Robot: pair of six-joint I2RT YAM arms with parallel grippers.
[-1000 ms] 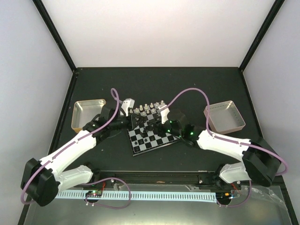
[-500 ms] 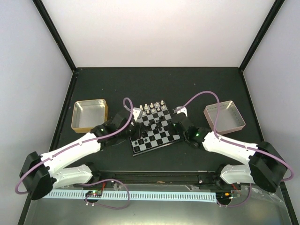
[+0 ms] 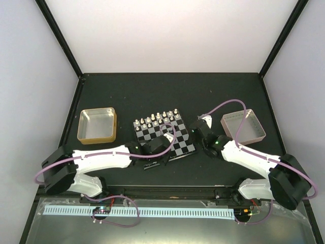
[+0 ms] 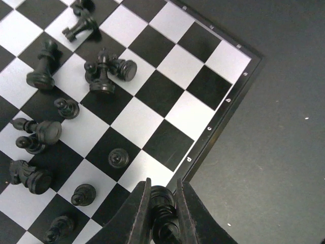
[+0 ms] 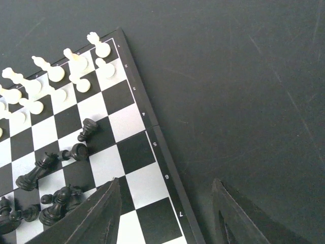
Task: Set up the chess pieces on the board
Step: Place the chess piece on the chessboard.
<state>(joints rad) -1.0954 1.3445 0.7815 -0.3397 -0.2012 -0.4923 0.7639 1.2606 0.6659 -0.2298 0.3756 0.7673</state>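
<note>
Nearest the arm bases, the left gripper [image 4: 162,185] is clamped on one black piece [image 4: 162,204], held upright between its fingers [image 4: 139,216] above the board [image 4: 175,68], at the near rim a few squares short of a corner. Whether the piece touches the square below cannot be told. Just past the fingers, the squares running along the rim to that corner are bare checks, and beyond the rim there is only dark table [image 3: 167,91]. To the other side, the loose black pieces [image 4: 101,76] crowd the board's middle, some upright and several tipped on their sides, some of them touching in clusters. The right gripper [image 5: 165,183] hangs wide open with nothing in it, straddling the board's right rim: one finger is over the last file, the other over the table outside it. The corner squares under it are free, while a few tumbled black pieces lie just inward. Farther off, the white pieces [image 5: 55,73] stand in two tidy rows along the far edge, reaching the far corner. The board sits slightly askew to the table's near edge. A left tray [image 3: 95,124] and a right tray [image 3: 242,126] flank it, each separated from the rim by a strip of open table, and a broad stretch of table lies behind the board up to the back wall.
</note>
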